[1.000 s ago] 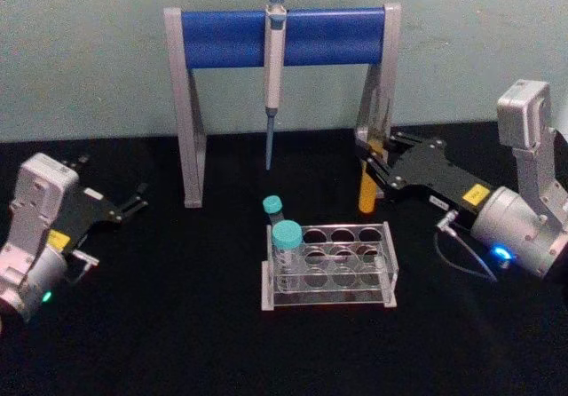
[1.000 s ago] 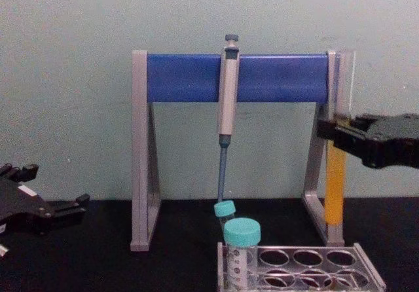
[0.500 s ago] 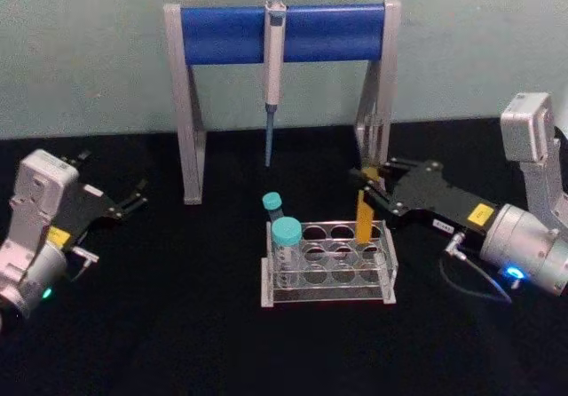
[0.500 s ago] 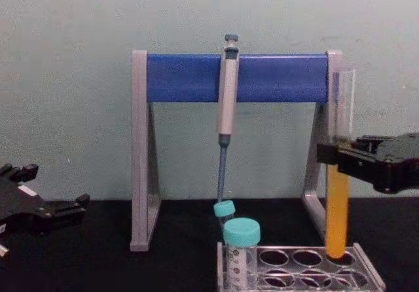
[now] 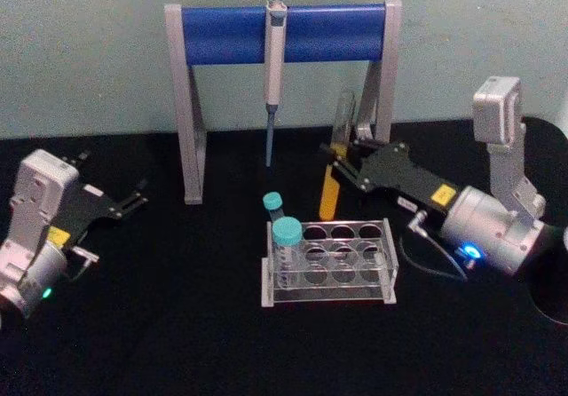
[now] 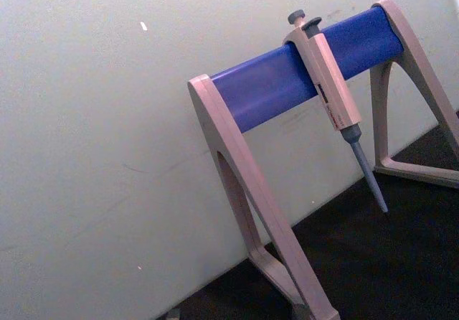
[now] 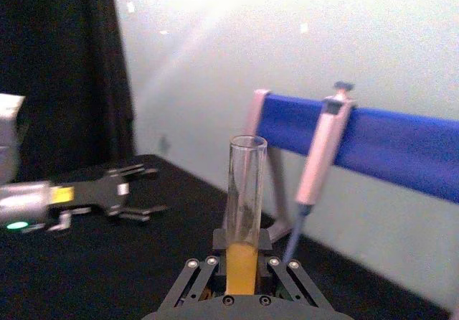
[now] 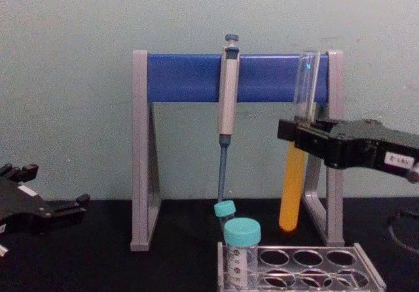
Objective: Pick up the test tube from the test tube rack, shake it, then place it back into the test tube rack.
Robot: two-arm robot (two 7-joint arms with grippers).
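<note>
While the right claw (image 5: 335, 158) clamps the tube (image 5: 329, 197) at mid-height, the glass hangs nearly upright in the air, orange liquid in its lower half, just behind the rack (image 5: 389, 256) and clear of every hole. Over on the left, the left claw (image 5: 133, 202) sits low over the black surface (image 5: 177, 325), fingers spread, gripping nothing.

Left pincer (image 5: 115, 181) black, yellow label, silver housing, green light; right pincer (image 5: 335, 159) same, blue light, cable.
</note>
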